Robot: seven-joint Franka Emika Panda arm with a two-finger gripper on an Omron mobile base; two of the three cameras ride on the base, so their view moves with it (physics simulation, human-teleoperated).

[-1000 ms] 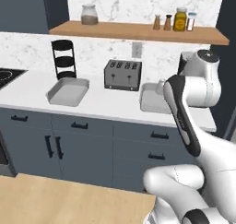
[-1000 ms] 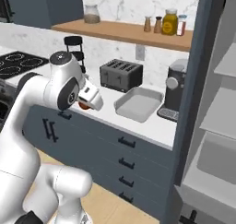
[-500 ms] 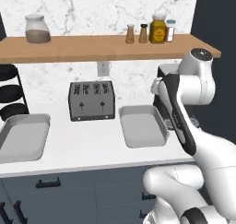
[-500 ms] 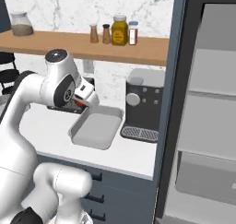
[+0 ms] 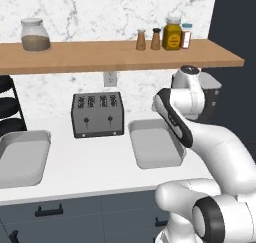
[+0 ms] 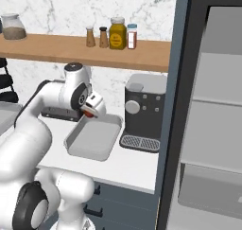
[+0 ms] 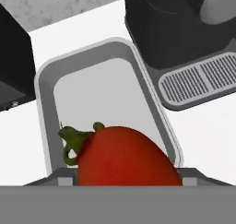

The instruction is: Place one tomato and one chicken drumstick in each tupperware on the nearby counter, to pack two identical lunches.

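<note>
Left base view – arm: white arm is bending over the near tupperware (image 5: 152,146), which is sitting bare and shallow on the white surface (image 5: 95,169) just right of the slotted toaster (image 5: 97,114).
Left base view – second tray: another tupperware (image 5: 22,157) is lying at the left edge, also bare as far as it shows.
Right base view – claw: the claw (image 6: 90,111) is hanging over the tray's far left corner with a red bit showing between its fingers.
Right base view – neighbours: a dark boxy coffee machine (image 6: 144,111) is standing just beside the tray's right rim.
Hand view – hold: the claw is gripping the tomato (image 7: 122,156), jaws part-closed around it; glossy red skin, curled green stem.
Hand view – target: the light grey tray, rounded corners and flared rim, is lying straight below.
Risk: tomato is round and slick, so on release it is likely rolling along the smooth tray floor.
Risk 2: release point is looking close to the rim, so a drop could be clipping the rim and bouncing out onto the surface.
</note>
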